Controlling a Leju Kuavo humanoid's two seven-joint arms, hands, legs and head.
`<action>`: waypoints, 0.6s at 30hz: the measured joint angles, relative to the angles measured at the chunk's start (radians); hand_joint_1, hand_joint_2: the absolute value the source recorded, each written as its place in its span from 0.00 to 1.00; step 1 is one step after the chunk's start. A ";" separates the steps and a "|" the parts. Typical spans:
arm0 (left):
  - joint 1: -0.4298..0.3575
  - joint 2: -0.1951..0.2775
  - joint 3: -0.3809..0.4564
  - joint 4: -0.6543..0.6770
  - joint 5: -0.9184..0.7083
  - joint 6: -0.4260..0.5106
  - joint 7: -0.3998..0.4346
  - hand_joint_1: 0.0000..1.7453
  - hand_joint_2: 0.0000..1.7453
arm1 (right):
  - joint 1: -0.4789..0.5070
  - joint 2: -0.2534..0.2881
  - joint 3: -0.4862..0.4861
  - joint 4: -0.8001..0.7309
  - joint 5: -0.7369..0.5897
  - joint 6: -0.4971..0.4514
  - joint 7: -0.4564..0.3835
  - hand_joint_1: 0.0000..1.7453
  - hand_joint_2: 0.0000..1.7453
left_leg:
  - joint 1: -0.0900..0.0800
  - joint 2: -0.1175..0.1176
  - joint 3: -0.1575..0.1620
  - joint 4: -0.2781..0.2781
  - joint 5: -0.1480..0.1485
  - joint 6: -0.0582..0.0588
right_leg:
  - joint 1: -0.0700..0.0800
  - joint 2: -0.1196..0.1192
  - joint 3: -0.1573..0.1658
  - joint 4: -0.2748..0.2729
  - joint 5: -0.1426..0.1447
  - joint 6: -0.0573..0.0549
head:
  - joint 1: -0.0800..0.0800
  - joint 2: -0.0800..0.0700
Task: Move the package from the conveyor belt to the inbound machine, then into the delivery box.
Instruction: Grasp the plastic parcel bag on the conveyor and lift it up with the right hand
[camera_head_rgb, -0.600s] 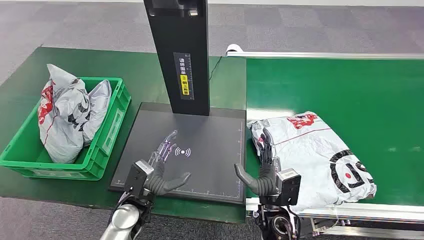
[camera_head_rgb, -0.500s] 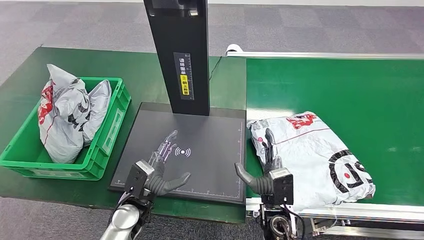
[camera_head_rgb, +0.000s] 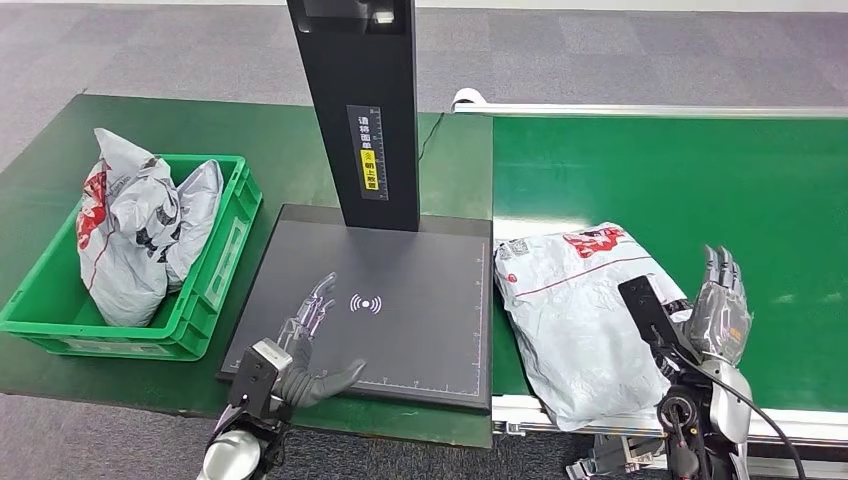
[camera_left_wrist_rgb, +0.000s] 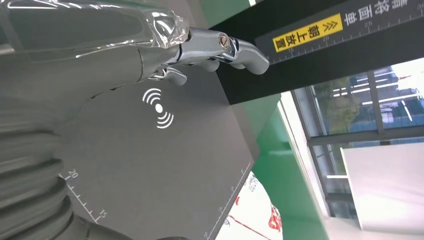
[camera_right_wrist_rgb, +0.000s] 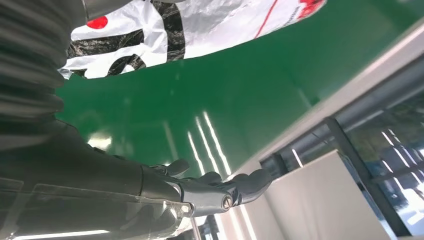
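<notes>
A white and grey plastic package (camera_head_rgb: 580, 320) with red and black print lies at the near left end of the green conveyor belt (camera_head_rgb: 680, 170). My right hand (camera_head_rgb: 722, 305) stands at the package's right side, fingers straight and apart, holding nothing. My left hand (camera_head_rgb: 305, 350) hovers open over the near edge of the inbound machine's dark platform (camera_head_rgb: 400, 330). In the left wrist view my left hand (camera_left_wrist_rgb: 100, 55) stretches over the platform (camera_left_wrist_rgb: 165, 165), and a corner of the package (camera_left_wrist_rgb: 255, 215) shows. The right wrist view has my right hand (camera_right_wrist_rgb: 125, 185) above the belt (camera_right_wrist_rgb: 200, 90), beside the package (camera_right_wrist_rgb: 190, 25).
The machine's black post (camera_head_rgb: 365, 110) rises at the back of the platform. A green crate (camera_head_rgb: 215, 290) at the left holds other white bags (camera_head_rgb: 140, 225). The belt's metal rail (camera_head_rgb: 780, 425) runs along the near edge.
My right hand has moved from the package's left edge around to its right side. The package has shifted slightly. My left hand has drawn back a little toward the platform's near edge.
</notes>
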 joint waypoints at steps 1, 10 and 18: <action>0.006 0.000 0.002 -0.006 0.000 0.001 0.000 0.00 1.00 | -0.010 0.000 -0.006 0.013 0.005 0.003 0.000 0.00 1.00 | 0.000 0.000 0.000 0.000 0.000 0.000 | 0.000 0.000 0.000 0.000 0.000 0.000 | 0.000 0.000; 0.015 -0.001 0.011 -0.019 -0.015 -0.005 0.006 0.00 1.00 | -0.054 -0.018 -0.033 0.129 0.130 0.229 0.189 0.00 1.00 | 0.000 -0.001 0.000 0.000 0.001 0.000 | 0.000 0.000 0.000 0.000 0.000 0.000 | 0.000 0.000; -0.005 -0.008 0.013 0.002 -0.022 -0.009 0.011 0.00 1.00 | -0.055 -0.030 -0.017 0.244 0.124 0.440 0.136 0.00 1.00 | 0.000 -0.001 0.000 0.000 0.000 0.000 | 0.000 0.000 0.000 0.000 0.000 0.000 | 0.000 0.000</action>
